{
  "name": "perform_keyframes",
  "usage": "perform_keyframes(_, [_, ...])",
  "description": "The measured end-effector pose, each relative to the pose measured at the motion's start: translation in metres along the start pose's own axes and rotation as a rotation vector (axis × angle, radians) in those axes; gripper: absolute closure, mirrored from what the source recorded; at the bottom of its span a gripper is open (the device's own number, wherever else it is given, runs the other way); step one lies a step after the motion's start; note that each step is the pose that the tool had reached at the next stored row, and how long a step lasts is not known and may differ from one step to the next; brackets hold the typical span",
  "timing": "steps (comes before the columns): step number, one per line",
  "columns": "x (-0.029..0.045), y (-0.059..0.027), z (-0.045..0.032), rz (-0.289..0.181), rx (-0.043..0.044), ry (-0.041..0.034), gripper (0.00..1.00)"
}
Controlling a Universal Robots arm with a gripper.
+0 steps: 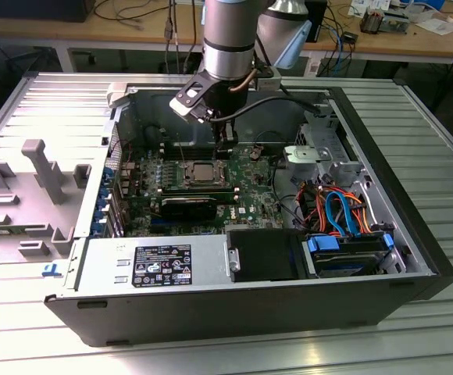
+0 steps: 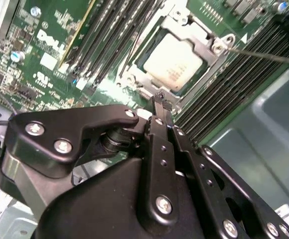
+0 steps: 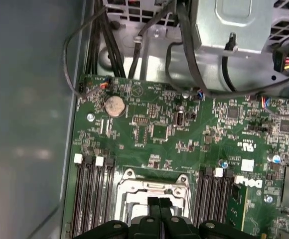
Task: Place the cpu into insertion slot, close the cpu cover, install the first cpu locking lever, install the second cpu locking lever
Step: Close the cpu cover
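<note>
Just above the socket [image 2: 139,82], your gripper [image 2: 162,102] hovered with its two fingers pressed together and nothing between them. Its tip was near the socket's edge but touched nothing I could make out. The chip [image 2: 177,62] lay flat inside the socket. The cover plate [image 2: 194,27] appeared to be down around it, with the chip's top showing through the window.

From one corner of the socket a thin metal rod [image 2: 264,55] reached out over the memory slots [image 2: 234,94]. I judged it to be a locking lever not yet latched. If so, you would have done well to push on the rod alone with the closed tip, keeping clear of the chip and of the slots beside the socket.

The computer case [image 1: 211,308] held the green board [image 3: 154,129] around the socket and, farther from the socket, a bundle of orange and blue cables [image 1: 337,209].
</note>
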State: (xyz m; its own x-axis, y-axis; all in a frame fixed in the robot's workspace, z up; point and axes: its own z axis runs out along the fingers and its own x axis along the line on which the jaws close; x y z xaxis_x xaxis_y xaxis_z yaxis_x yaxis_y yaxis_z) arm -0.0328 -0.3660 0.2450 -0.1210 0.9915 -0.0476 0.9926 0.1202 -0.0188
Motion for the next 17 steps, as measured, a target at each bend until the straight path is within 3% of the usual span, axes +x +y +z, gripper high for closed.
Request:
perform_keyframes(7, [0.0019, -0.0141, 0.0045, 0.0, 0.0001, -0.0001, 0.89])
perform_keyframes(12, [0.0044, -0.0319, 0.0155, 0.0, 0.0001, -0.0002, 0.89])
perform_keyframes(17, [0.0061, -0.0417, 0.0267, 0.0, 0.0001, -0.0002, 0.89])
